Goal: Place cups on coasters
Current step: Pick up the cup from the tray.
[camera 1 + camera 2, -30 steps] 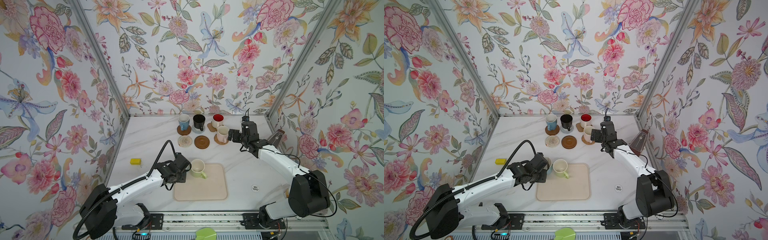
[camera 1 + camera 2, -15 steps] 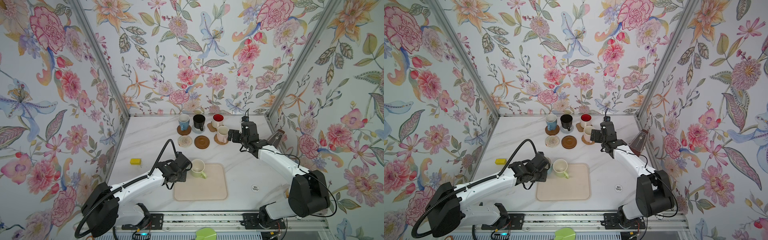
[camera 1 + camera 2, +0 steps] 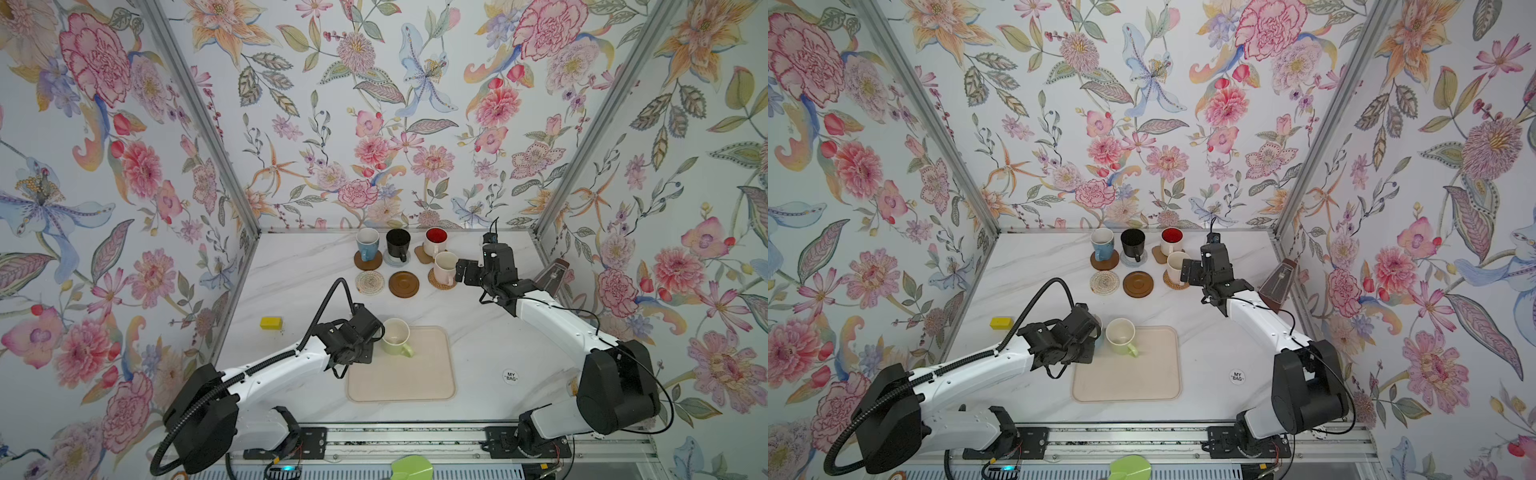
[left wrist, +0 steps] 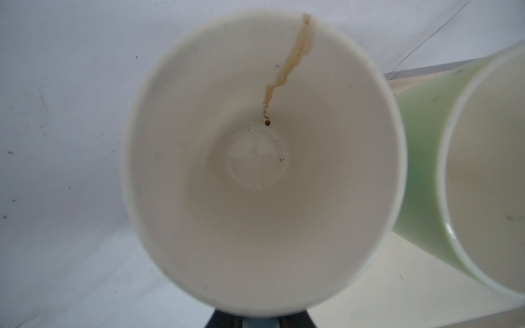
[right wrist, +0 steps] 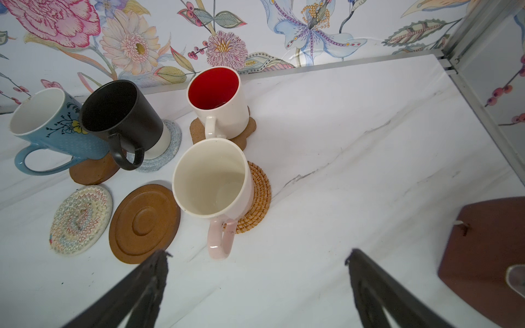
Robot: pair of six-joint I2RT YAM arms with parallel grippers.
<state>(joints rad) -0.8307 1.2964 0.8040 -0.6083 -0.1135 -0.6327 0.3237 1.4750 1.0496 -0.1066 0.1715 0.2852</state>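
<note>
Light blue cup [image 4: 255, 159], brown streak down its white inside, is standing on the surface [image 4: 56, 142] just beside the pale green cup [image 4: 420, 170] at the tray [image 4: 426, 284] edge. My left claw [image 4: 257, 322] is pinching its blue handle. My right claw [image 5: 257, 254] is spread wide near the pink cup [image 5: 211, 181], which sits on the rattan coaster [image 5: 260, 193].

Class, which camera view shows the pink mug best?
The right wrist view: the pink mug is close, with handle and inside clear. Both top views show the mug small and far. The left wrist view lacks it.
</note>
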